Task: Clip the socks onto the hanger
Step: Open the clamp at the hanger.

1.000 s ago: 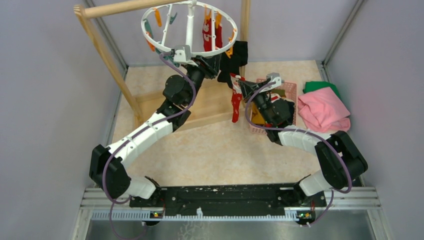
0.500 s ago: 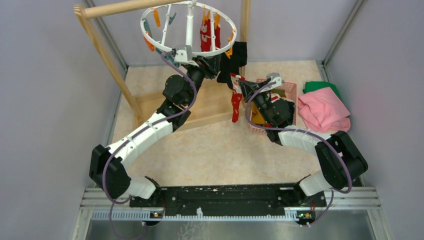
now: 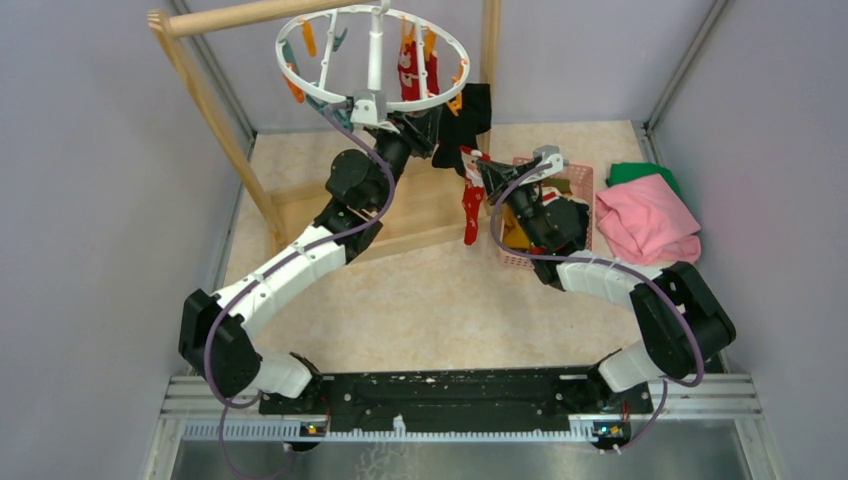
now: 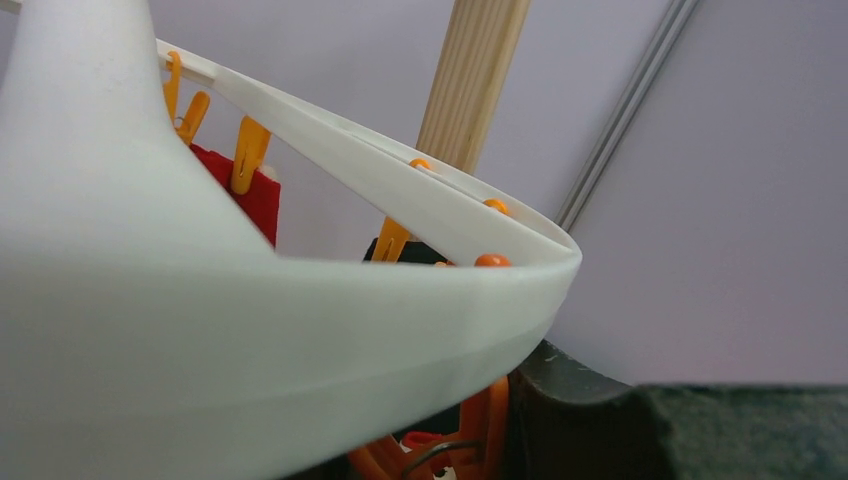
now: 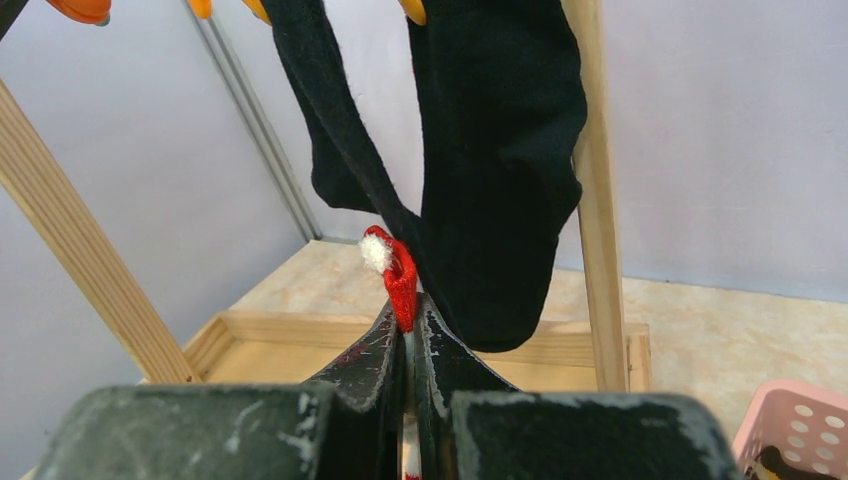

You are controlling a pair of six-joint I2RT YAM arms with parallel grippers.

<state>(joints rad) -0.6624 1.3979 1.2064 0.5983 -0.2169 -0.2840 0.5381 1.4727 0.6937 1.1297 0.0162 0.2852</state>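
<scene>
Partly done: red patterned socks (image 3: 415, 75) and black socks (image 5: 500, 150) already hang clipped on the hanger (image 4: 300, 330) over the desk's far edge. Right pincer (image 5: 408, 318) is clenched on a red-white sock (image 5: 398, 270) just under the black pair, not yet clipped. Left pincer (image 3: 408, 122) sits at the ring's near rim; can't tell its grip. Pink basket (image 3: 580, 178) toward the far right corner holds more.

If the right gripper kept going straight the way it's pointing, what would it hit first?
Probably the black sock hanging just ahead of the right gripper, which holds a red sock; depth is unclear.
</scene>
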